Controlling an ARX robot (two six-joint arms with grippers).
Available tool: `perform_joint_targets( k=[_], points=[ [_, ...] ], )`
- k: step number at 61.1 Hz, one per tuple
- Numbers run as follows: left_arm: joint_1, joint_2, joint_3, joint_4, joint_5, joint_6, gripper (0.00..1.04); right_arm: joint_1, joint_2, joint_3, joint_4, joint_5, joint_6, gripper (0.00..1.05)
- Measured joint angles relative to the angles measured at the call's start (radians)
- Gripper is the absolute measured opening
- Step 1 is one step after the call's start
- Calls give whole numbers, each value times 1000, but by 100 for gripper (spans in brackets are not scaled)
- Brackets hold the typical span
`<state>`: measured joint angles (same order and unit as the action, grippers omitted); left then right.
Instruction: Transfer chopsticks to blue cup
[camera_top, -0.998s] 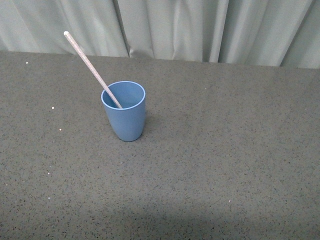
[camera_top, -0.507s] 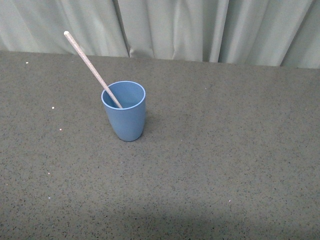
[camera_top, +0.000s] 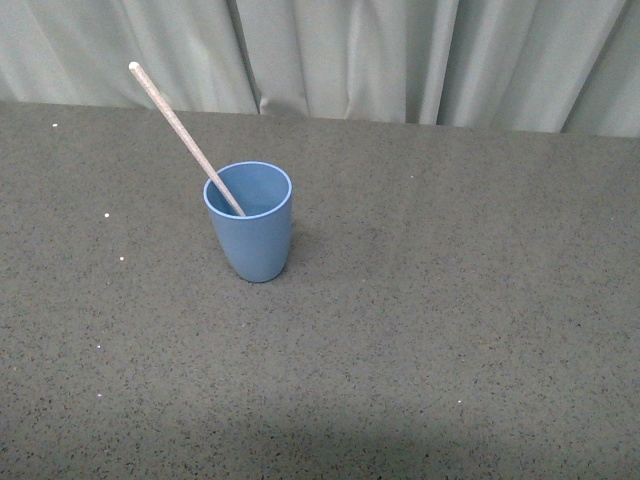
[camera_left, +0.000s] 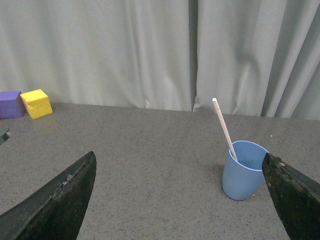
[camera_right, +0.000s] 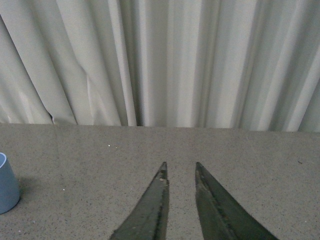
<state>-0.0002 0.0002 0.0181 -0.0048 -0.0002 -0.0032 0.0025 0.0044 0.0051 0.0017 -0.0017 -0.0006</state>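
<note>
The blue cup stands upright on the dark speckled table. The pale chopstick rests inside it and leans up to the left over the rim. In the left wrist view the cup and the chopstick show beside one dark fingertip. My left gripper is open and empty, set back from the cup. My right gripper is slightly open and empty, well apart from the cup, whose edge shows at the side of its view. Neither arm shows in the front view.
A yellow block and a purple block sit by the curtain in the left wrist view. A pale curtain runs along the table's far edge. The table is dark and speckled.
</note>
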Motion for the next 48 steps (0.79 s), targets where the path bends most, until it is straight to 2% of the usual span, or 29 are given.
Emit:
perform_joint_targets(
  k=[15,26,31,48],
  points=[
    [0,0,0,0,0,0,98,0,0,0,0,0,0,68],
    [0,0,0,0,0,0,98,0,0,0,0,0,0,97],
    [0,0,0,0,0,0,98,0,0,0,0,0,0,94],
    [0,0,0,0,0,0,98,0,0,0,0,0,0,95]
  ],
)
